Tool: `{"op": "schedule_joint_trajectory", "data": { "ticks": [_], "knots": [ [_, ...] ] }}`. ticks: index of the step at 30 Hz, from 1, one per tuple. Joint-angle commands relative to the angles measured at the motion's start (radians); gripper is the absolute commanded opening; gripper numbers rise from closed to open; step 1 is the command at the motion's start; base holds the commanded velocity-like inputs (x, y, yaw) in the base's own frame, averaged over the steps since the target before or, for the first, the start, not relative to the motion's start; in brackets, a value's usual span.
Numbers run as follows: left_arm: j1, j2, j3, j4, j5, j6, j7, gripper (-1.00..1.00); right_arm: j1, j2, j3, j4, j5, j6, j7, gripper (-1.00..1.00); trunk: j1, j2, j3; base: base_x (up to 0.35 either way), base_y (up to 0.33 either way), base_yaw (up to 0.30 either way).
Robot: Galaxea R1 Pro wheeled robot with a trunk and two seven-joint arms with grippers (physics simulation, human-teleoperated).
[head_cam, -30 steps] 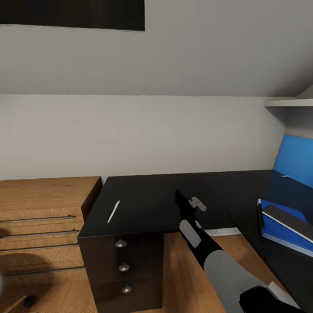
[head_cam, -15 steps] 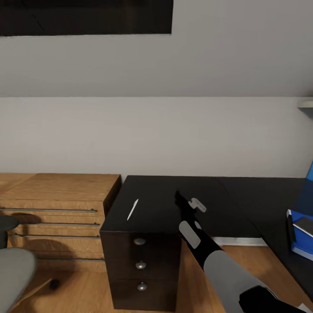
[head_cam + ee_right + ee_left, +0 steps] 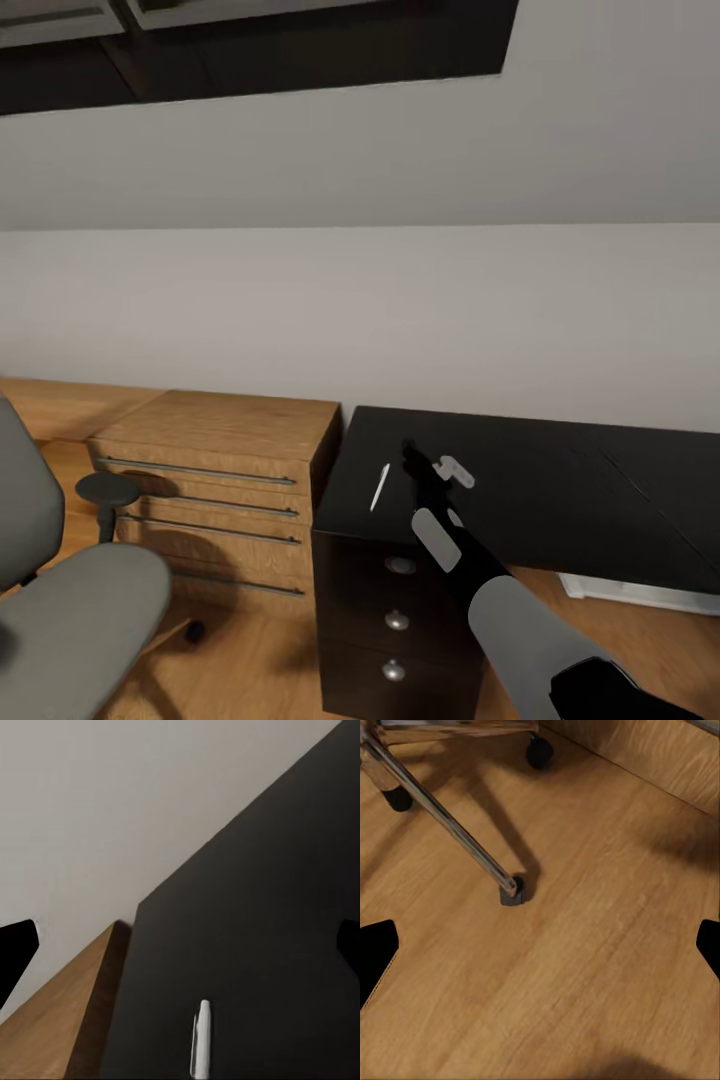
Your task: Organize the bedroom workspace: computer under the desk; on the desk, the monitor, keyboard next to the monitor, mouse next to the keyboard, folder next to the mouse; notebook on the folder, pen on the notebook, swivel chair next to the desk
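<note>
The pen (image 3: 379, 487) lies on the top of a black drawer unit (image 3: 397, 620) with round silver knobs. In the right wrist view the pen (image 3: 200, 1042) shows as a pale stick on that black top. My right gripper (image 3: 412, 460) hovers just right of the pen, and in its wrist view the right gripper (image 3: 180, 949) is open with nothing between its fingers. The swivel chair (image 3: 70, 620), grey seat and back, stands at the near left. My left gripper (image 3: 540, 952) is open above the wood floor by the chair's chrome base (image 3: 442, 817). The desk (image 3: 690, 475) shows at the far right.
A light-wood drawer unit (image 3: 225, 470) stands between the chair and the black unit, against a white wall under a sloped ceiling with a dark skylight (image 3: 300, 50). A white desk foot (image 3: 635, 593) lies on the floor. Black casters (image 3: 540, 750) sit near the left gripper.
The camera has swung left: the blue folder and the desk's blue panel slid out at the right, and the chair came in at the left. My right arm keeps its place in the picture.
</note>
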Motion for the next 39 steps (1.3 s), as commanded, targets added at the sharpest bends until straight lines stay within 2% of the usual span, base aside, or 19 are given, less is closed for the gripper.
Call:
{"op": "schedule_joint_trajectory", "data": {
  "ticks": [1, 12, 27, 31, 34, 35, 39],
  "knots": [
    [-0.001, 0.000, -0.002, 0.000, 0.008, -0.003, 0.001, 1.00, -0.001, 0.000, 0.005, 0.000, -0.005, -0.005, -0.006, 1.00, 0.000, -0.001, -0.001, 0.014, 0.030, 0.274],
    [-0.001, -0.003, -0.002, 0.000, 0.008, -0.002, 0.001, 1.00, -0.002, 0.000, 0.005, 0.000, -0.006, -0.003, -0.006, 1.00, 0.000, -0.001, 0.005, 0.004, 0.008, 0.249],
    [-0.001, -0.003, -0.001, 0.001, 0.006, -0.002, 0.001, 1.00, -0.002, 0.000, 0.004, -0.004, -0.007, 0.028, -0.012, 1.00, 0.000, -0.001, 0.005, 0.000, 0.000, 0.029],
    [0.000, -0.004, -0.001, 0.001, 0.006, -0.002, 0.001, 1.00, -0.002, 0.000, 0.010, -0.001, 0.000, 0.031, -0.070, 1.00, 0.000, -0.001, 0.005, 0.000, 0.000, 0.001],
    [-0.001, -0.003, -0.001, 0.001, 0.006, -0.002, 0.001, 1.00, -0.002, 0.000, 0.034, -0.001, 0.016, 0.036, -0.116, 1.00, 0.000, -0.001, 0.005, 0.000, 0.000, 0.000],
    [-0.001, -0.003, -0.001, 0.001, 0.006, -0.002, 0.001, 1.00, -0.002, 0.000, 0.064, 0.000, 0.032, 0.043, -0.156, 1.00, 0.000, -0.001, 0.005, 0.000, 0.000, 0.000],
    [-0.001, -0.003, -0.001, 0.001, 0.006, -0.002, 0.001, 1.00, -0.002, 0.000, 0.138, -0.003, 0.066, 0.085, -0.287, 1.00, 0.000, -0.001, 0.005, 0.000, 0.000, 0.000]
  ]
}}
